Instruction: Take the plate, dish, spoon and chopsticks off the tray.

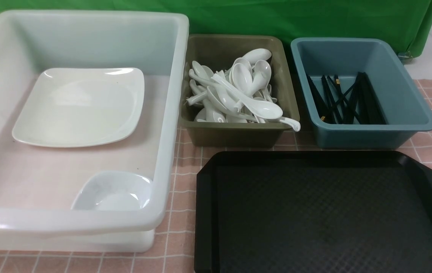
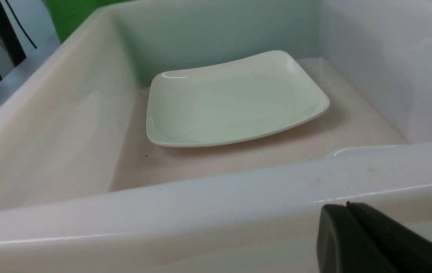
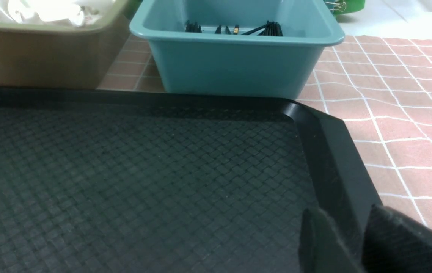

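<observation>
Pink checked cloth (image 1: 185, 182) is covering the tabletop, with a green backdrop (image 1: 314, 19) hanging behind everything. Nearest the robot, the black tray (image 1: 325, 212) is lying flat on the cloth to the right, its diamond-patterned floor carrying nothing. In the right wrist view the right claw (image 3: 356, 246) is hovering well above the tray's raised rim near a cut-off corner, its two dark fingers (image 3: 322, 242) standing apart with a gap between them and gripping nothing. The left claw (image 2: 352, 235) is showing in the left wrist view as dark pads pressed together, clenched on nothing, just outside the near wall of the white tub (image 1: 87, 223); in the front view only a dark corner of that arm is peeking in at the lower left edge. Inside the tub, the dish (image 1: 114, 191) is resting against the near right corner, and farther back the plate (image 1: 81, 106) is lying flat on the tub floor, apart from the dish. Beyond the tray, an olive bin (image 1: 238, 132) is holding a heap of white soup spoons (image 1: 238, 91); which one is the task's spoon I cannot tell. Just right of it, a blue bin (image 1: 367, 132) is holding black chopsticks (image 1: 346, 100) lying crossed among one another on its floor.
</observation>
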